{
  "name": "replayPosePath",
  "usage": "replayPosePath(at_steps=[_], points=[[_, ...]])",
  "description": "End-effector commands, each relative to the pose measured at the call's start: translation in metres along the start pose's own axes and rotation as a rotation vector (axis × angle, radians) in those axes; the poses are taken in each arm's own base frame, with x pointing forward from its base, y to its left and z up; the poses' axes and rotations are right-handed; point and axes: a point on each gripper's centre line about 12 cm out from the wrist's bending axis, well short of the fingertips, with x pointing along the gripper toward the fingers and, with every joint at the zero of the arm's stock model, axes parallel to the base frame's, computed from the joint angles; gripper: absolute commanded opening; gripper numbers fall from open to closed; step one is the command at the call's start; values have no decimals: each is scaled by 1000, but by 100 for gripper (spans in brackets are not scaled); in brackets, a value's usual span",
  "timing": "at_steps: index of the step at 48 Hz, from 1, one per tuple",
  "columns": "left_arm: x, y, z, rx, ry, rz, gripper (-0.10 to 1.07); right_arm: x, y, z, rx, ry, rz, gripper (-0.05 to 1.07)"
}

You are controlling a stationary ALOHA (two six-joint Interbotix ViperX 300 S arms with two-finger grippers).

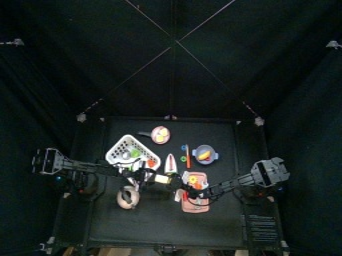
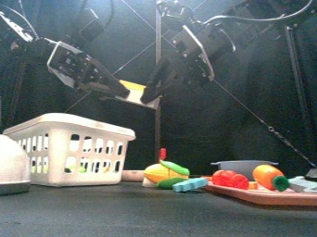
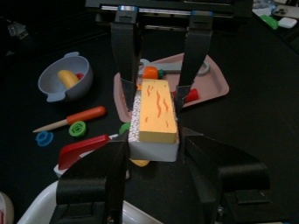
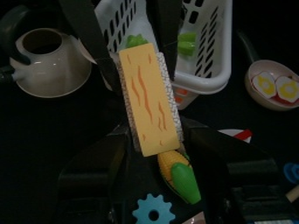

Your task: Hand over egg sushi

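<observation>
Black curtains close in the small black worktop [image 2: 148, 215], and above it the two arms meet in mid-air. Between them hangs the egg sushi [image 2: 133, 91], a pale block with a yellow top, well clear of everything below. The left pincer [image 3: 156, 156] grips one end of it, a black jaw pressed to each side, as the left wrist view shows. The right pincer [image 4: 152, 144] has its jaws on either side of the other end of the same piece; the right wrist view shows them flanking it closely, though I cannot tell for sure that they press on it.

On the worktop, the white perforated basket [image 2: 69, 148] stands on the left side in the front view, with a white teapot [image 4: 49, 63] beside it. Near the middle lies a corn cob [image 2: 165, 172] with green husk, and a small blue gear-shaped piece [image 4: 152, 212] close to it. On the right side a pink tray [image 2: 265, 194] carries a tomato [image 2: 229, 180] and other toy foods. A blue bowl [image 3: 63, 77] holds a yellowish piece, and a toy carrot [image 3: 73, 119] lies near it.
</observation>
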Motion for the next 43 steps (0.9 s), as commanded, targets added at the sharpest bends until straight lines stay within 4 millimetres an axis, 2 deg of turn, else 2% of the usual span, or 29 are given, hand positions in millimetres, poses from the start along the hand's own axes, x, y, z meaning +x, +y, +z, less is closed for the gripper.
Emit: replayPosePath(at_steps=[1,11,16,22,43], points=[[1,1,8,-3,-26,4,52,-8,-11,13,69,-18,-26,65],[1,2,9,-7,-27,5,52,-9,-9,12,64,-15,-23,87],[1,2,9,-8,-32,7,52,-9,-12,4,62,6,-43,93],[0,3,8,-14,-29,11,52,-10,-19,-5,71,32,-92,93],[0,4,8,-31,-31,19,52,-18,-20,-10,68,34,-109,93]])
